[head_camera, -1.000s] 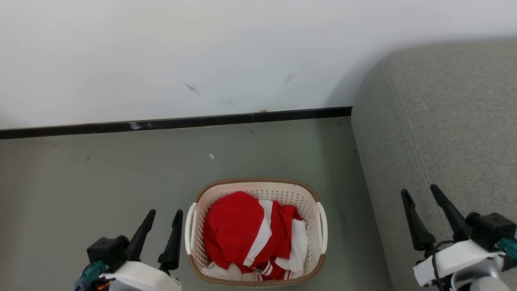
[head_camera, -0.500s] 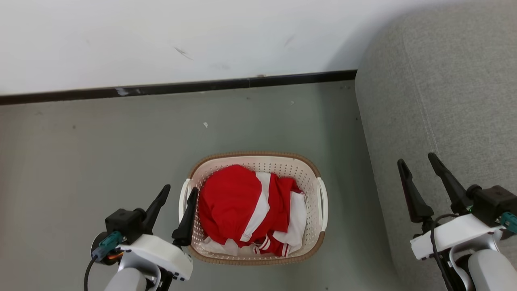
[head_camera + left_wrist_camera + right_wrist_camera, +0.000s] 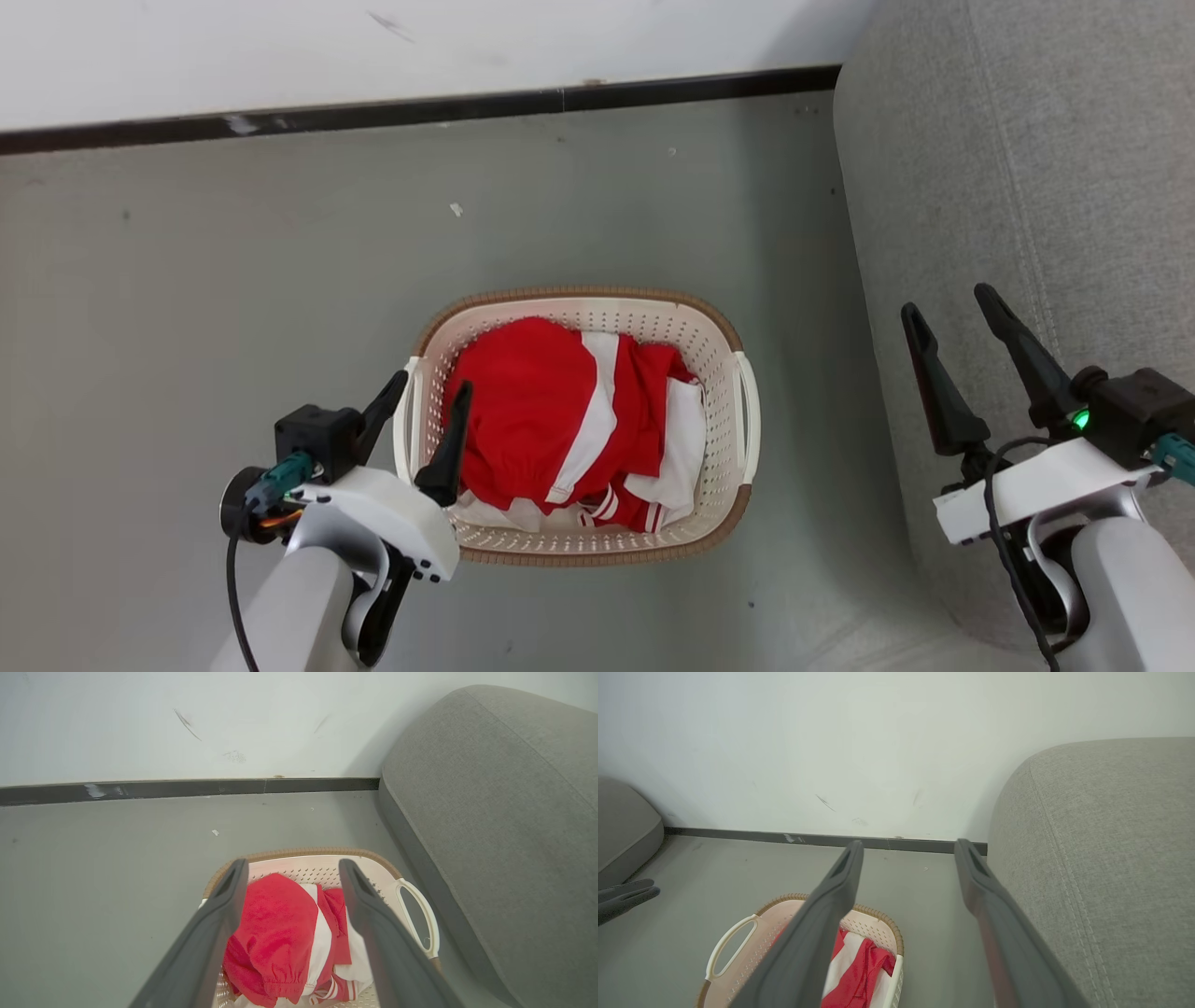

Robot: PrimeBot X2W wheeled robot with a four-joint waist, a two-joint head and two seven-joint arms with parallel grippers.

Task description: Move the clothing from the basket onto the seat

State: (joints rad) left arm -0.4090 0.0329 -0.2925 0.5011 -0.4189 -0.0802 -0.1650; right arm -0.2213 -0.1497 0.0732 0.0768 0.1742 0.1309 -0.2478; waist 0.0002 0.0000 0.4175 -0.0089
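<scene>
Left gripper [image 3: 433, 381] is open and empty, hanging over the left side of the basket [image 3: 653, 327]. One finger is above the edge and the other above the clothing [image 3: 532, 411]. It looks apart from the cloth, but I can't tell the exact height. Right gripper [image 3: 945, 299] is also open and empty, over the front of the seat [image 3: 1027, 140], well apart from the basket. All the clothing is heaped in the basket, and none is on the seat. The basket sits on the floor [image 3: 233, 280], near the seat.

I judge this as the approach for a first pick, with nothing grasped yet. Next I need to shift the left gripper inward so both fingers clear the edge, drop onto the high red hump, and close on a fold. Then I lift and swing right to the seat.

The white handle [image 3: 579, 295] lies right under the outer finger, so a straight descent could snag it. The perforated wall could also catch a tip. The seat's rounded front stands higher than the basket, so the carry must go up and over. There is open floor to the left and ahead as far as the baseboard [image 3: 420, 110]. The right gripper sits over the drop zone, so I'd keep it aside.
</scene>
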